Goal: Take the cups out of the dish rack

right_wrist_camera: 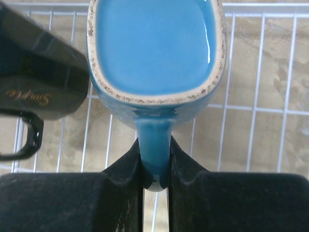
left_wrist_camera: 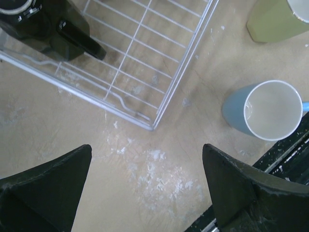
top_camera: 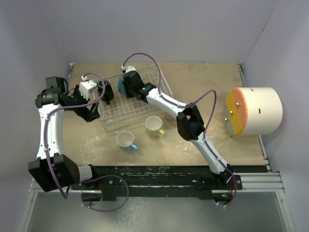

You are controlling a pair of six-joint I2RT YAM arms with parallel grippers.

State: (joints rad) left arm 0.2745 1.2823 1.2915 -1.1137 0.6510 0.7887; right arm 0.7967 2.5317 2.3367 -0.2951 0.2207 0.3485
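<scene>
Logging two entries, we note: right gripper (right_wrist_camera: 155, 166) pinching the handle (right_wrist_camera: 154, 142) of the glossy blue ceramic mug (right_wrist_camera: 154, 43) inside the white wire dish rack (right_wrist_camera: 277, 111); left gripper (left_wrist_camera: 147, 162) spread wide, holding nothing.

The table (top_camera: 203, 72) bears a dish rack (top_camera: 123, 116), blue mug (top_camera: 126, 140), yellow-green mug (top_camera: 154, 125) and cream cylinder (top_camera: 258, 111).

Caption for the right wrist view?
Right gripper pinches the handle of the blue cup in the dish rack, black cup alongside.
</scene>
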